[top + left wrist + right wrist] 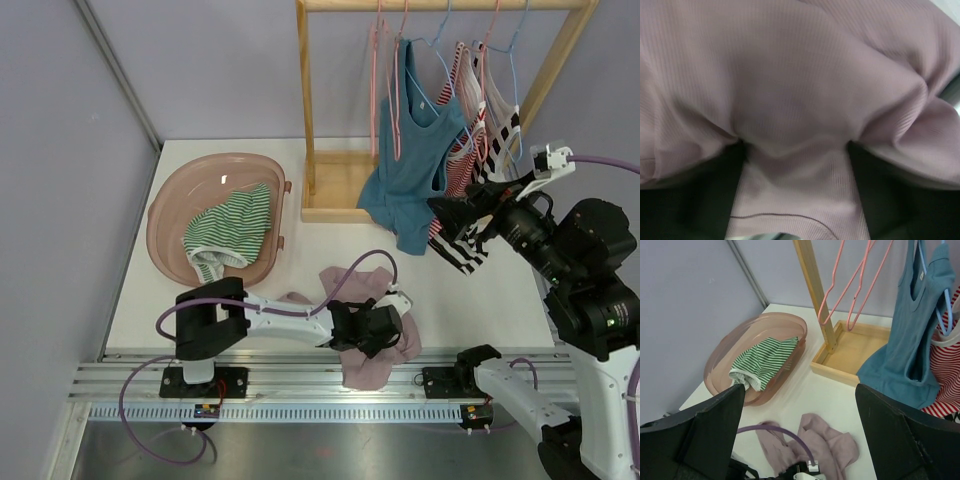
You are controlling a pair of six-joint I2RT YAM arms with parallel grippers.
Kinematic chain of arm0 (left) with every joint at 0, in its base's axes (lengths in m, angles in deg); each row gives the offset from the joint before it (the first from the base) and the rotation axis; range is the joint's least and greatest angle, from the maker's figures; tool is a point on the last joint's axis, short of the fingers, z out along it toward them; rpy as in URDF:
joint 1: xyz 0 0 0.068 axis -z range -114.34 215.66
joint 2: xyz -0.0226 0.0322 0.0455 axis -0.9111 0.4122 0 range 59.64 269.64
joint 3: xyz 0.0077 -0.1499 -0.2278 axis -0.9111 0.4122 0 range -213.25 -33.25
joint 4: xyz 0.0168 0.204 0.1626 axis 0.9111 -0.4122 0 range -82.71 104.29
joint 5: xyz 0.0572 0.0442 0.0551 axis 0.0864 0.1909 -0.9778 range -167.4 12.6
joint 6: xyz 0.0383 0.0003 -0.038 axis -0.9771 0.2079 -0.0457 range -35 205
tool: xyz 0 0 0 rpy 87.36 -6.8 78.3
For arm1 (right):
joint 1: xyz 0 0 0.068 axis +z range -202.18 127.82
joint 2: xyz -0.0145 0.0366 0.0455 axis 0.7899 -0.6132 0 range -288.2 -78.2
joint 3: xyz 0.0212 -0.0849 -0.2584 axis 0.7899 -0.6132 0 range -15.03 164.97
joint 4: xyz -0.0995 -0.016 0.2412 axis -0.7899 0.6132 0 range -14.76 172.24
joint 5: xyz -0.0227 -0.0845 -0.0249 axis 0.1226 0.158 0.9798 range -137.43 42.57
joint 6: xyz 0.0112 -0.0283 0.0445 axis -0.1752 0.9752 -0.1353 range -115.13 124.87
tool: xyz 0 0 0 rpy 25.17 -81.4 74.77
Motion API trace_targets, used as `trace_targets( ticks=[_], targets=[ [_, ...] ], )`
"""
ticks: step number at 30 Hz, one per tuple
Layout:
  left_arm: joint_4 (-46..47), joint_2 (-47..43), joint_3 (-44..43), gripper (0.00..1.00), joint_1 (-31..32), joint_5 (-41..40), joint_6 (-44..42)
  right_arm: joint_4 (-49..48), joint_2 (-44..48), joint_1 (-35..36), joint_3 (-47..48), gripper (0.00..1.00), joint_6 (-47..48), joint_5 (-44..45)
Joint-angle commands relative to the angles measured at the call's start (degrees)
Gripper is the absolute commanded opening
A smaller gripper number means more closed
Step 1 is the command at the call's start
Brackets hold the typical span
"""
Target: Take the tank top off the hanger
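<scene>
Left pincer (pixel 380 338) deep in mauve cloth (pixel 360 372)

Blue tank top (pixel 415 150), mauve garment (pixel 362 376), grn/wht striped top (pixel 232 225), pink basin (pixel 170 205)

The right gripper (pixel 800 390) has its dark fingers spread wide above a white table (pixel 840 400). A pink basin (pixel 720 365) holds a green-striped garment (pixel 765 362). A blue tank top (pixel 900 350) hangs on a blue hanger (pixel 946 305) from the wooden rack (pixel 815 290). A mauve garment (pixel 825 440) lies crumpled on the table.
</scene>
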Motion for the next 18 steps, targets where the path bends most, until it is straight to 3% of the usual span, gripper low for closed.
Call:
trace_targets(
  ticks=[1,2,3,11,18],
  targets=[
    [6.3,2.8,-1.43,0.46,0.19,1.99,0.85,-3.75,2.74,0.12,-1.48,1.0,-1.03,-5.75],
    [6.83,2.81,-0.9,0.3,0.1,1.9,1.55,-3.58,3.53,0.12,-1.57,0.99,-0.77,-5.67],
    [6.31,2.81,-1.07,0.0,0.02,1.47,1.91,-3.49,3.89,0.12,-1.92,1.0,-0.68,-5.49],
    [-5.27,-9.48,-2.65,0.0,-0.77,-13.72,3.75,-2.26,5.03,0.12,-2.89,0.99,-0.67,-0.49],
    [-15.57,-25.48,-5.46,0.0,-7.0,-24.54,4.55,-1.47,5.91,0.12,-2.89,0.99,-1.12,3.21]
  ],
)
